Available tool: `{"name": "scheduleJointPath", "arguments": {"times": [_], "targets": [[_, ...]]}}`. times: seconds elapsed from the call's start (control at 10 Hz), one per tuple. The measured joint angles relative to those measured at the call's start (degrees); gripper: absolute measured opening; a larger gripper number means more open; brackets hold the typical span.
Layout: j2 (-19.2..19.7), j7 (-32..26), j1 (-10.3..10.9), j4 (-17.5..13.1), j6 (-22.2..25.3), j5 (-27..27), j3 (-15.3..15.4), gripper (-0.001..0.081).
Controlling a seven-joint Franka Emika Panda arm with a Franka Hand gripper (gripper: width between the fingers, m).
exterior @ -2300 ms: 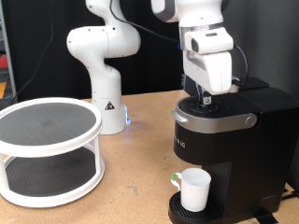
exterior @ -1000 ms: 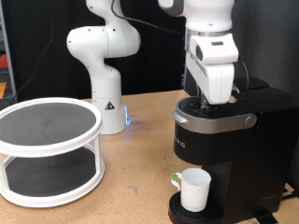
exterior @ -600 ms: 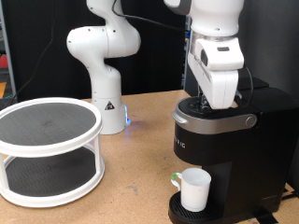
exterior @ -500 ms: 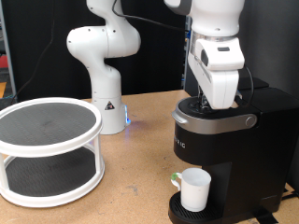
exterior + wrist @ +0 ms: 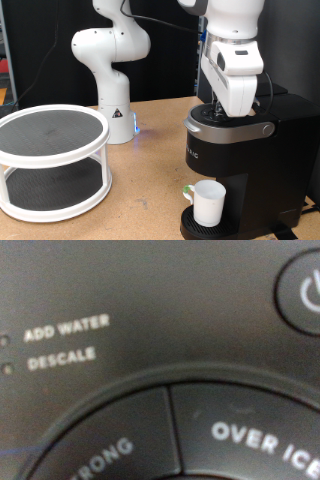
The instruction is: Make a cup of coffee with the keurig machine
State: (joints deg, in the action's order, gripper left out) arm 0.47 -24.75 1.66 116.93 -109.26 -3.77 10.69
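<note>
The black keurig machine (image 5: pixel 250 160) stands at the exterior view's right, its lid down. On its round drip tray sits the white cup (image 5: pixel 208 203), handle turned to the exterior view's left. My gripper (image 5: pixel 237 112) points down at the top of the machine, fingertips right at the lid surface. The wrist view is filled by the machine's control panel (image 5: pixel 160 360), very close and blurred, with the labels ADD WATER, DESCALE, STRONG and OVER ICE and a power button (image 5: pixel 305 290). No fingers show in the wrist view, and nothing is seen held.
A white two-tier round rack (image 5: pixel 50 160) with dark shelves stands on the wooden table at the exterior view's left. A white robot base (image 5: pixel 110 60) rises behind it, near the middle.
Over the last two seconds my gripper turned in place at the machine's top. In the last half second nothing has moved.
</note>
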Motion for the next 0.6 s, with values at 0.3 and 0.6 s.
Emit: {"name": "scheduleJointPath", "arguments": {"times": [0.3,0.6], "targets": [[-0.27,0.00,0.01,0.64,-2.43,-0.27,0.04,0.0005],[-2.41,-1.39,-0.06,5.11,-13.29,-4.92,-0.09,0.0005]]}}
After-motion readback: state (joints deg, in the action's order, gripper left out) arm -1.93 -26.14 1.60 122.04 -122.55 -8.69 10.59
